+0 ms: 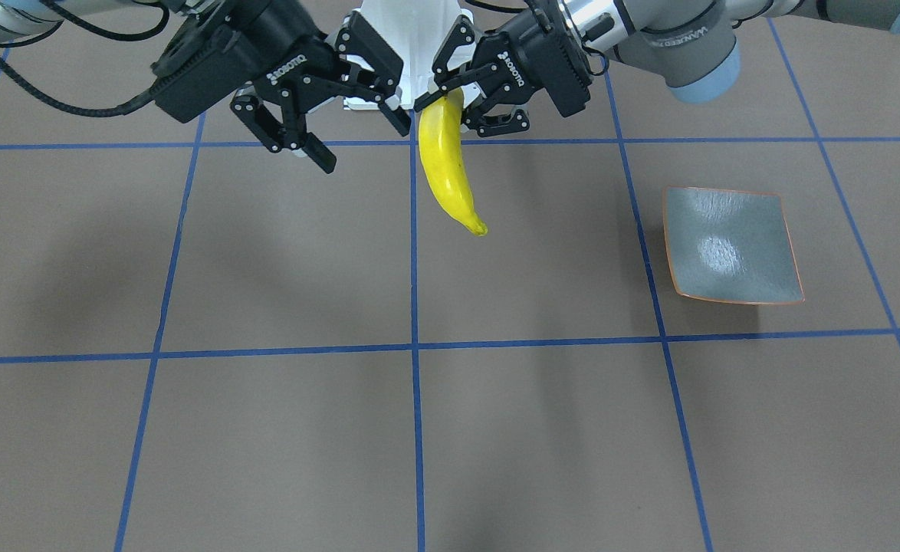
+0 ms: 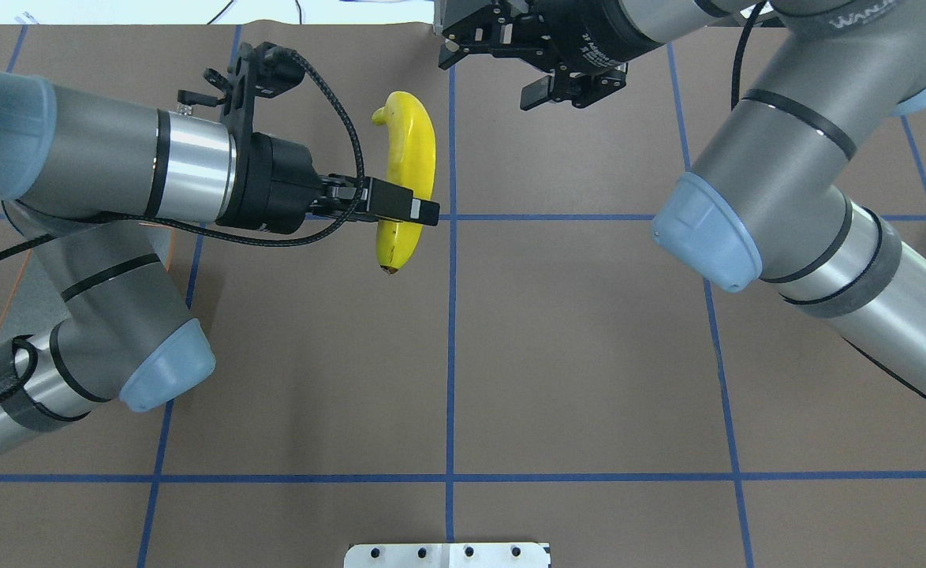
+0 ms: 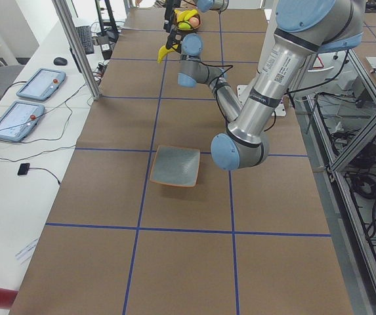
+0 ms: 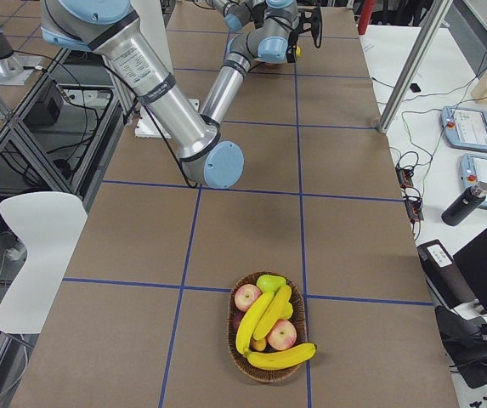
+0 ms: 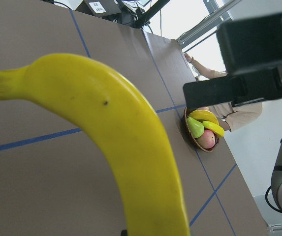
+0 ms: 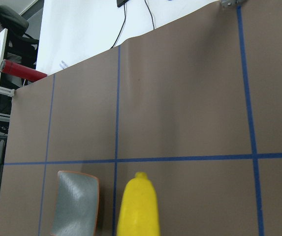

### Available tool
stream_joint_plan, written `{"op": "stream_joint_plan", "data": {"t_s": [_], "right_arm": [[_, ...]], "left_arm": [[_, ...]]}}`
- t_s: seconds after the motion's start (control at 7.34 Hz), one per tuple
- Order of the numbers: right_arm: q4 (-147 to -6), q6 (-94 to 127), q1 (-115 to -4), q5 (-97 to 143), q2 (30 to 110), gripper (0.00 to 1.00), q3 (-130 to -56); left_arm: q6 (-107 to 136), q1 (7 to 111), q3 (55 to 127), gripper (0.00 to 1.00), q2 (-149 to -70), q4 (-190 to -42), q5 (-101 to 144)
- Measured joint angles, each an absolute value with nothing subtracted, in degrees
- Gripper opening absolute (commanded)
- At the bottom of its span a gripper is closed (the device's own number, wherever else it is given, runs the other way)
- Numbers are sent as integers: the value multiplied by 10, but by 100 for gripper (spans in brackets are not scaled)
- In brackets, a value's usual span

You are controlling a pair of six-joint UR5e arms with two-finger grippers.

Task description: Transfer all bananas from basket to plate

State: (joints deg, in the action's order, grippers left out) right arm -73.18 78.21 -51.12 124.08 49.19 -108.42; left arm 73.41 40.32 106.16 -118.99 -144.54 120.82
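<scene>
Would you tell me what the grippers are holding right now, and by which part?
The left gripper clamps one banana near its robot-side end, the rest hanging free; the right gripper is open and empty.

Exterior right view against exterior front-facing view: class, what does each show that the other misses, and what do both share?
Only exterior right: the basket with bananas left in it, among other fruit. Only front-facing: the empty plate, and the left gripper with fingers shut on a hanging banana, right gripper open. Both: the brown table with blue grid lines.
</scene>
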Motion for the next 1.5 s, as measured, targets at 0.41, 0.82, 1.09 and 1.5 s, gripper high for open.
{"op": "stream_joint_plan", "data": {"t_s": [0.41, 0.82, 1.09, 1.5], "right_arm": [[-739, 646, -565, 1244, 600, 100, -1081], [-783, 467, -627, 1245, 682, 100, -1073], [-803, 342, -680, 1265, 719, 100, -1055], [-806, 156, -772, 1327, 775, 100, -1017]], "left_arm": [[733, 410, 1108, 0, -1055, -1443, 1208], [724, 423, 1127, 0, -911, -1441, 1207], [710, 436, 1122, 0, -848, -1437, 1205], [639, 465, 1113, 0, -806, -1384, 1195]]}}
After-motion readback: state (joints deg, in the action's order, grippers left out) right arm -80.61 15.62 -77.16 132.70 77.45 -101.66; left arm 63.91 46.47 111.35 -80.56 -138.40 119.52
